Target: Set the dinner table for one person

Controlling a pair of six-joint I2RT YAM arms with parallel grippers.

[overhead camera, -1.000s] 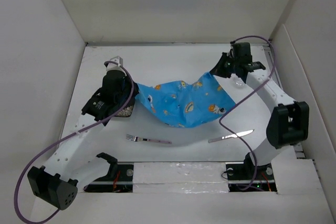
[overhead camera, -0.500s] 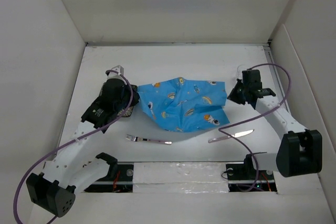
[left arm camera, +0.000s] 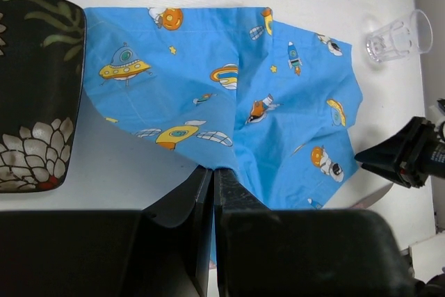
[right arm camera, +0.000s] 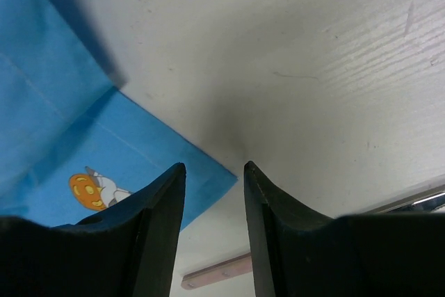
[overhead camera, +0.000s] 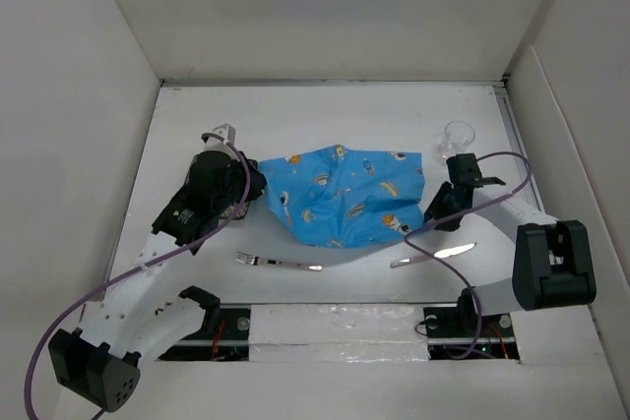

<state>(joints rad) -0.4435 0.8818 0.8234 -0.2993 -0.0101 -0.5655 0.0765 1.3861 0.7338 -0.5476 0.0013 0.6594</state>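
– Dinner table point(overhead camera: 325, 115) on your screen? Where does it sit?

– It fills my overhead view, a matte white top running from the arm bases to the far wall. A blue placemat point(overhead camera: 340, 199) lies rumpled around its middle.

– Any writing on that cloth?

– None I can read. The print is all cartoon pictures: flying saucers, rockets, astronauts, ringed planets.

– How is the left pincer?

– My left gripper point(left arm camera: 213, 175) has its jaws pressed together on the placemat's left edge. The wrist view shows blue fabric pinched between them. A dark plate point(left arm camera: 35, 88) with a leaf and flower pattern sits right beside the cloth.

– And the right one?

– My right gripper point(right arm camera: 214, 172) is parted a little, low over the table at the cloth's right corner. That corner lies flat in the gap between the fingers, and I see neither finger pressing on it.

– What else is on the table?

– A clear glass point(overhead camera: 457, 135) stands upright beyond the right gripper, off the cloth. A fork point(overhead camera: 276, 263) and a knife point(overhead camera: 438, 255) lie on bare table toward the front edge, the fork to the left and the knife to the right.
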